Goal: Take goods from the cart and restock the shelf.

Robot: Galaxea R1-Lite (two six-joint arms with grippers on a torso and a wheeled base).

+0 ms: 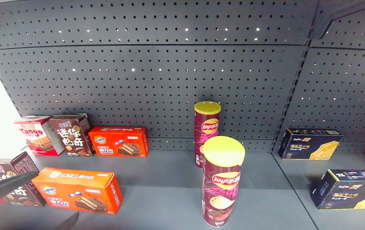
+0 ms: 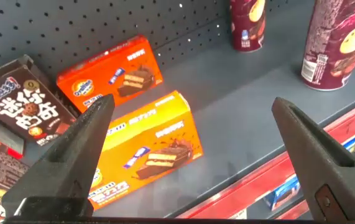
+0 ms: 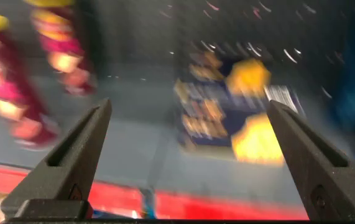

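Left wrist view: my left gripper (image 2: 193, 109) gapes empty over the nearer orange rectangular cardboard box (image 2: 152, 146); right gripper (image 3: 188, 107) likewise spread, empty.

2 chip cans (image 1: 207, 127) (image 1: 223, 185); 2 orange boxes (image 1: 118, 141) (image 1: 77, 190); 2 navy boxes (image 1: 310, 143) (image 1: 352, 190)

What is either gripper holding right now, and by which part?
Nothing is held. The left gripper is open and empty, with the front orange box lying on the shelf beyond it. The right gripper is open and empty too.
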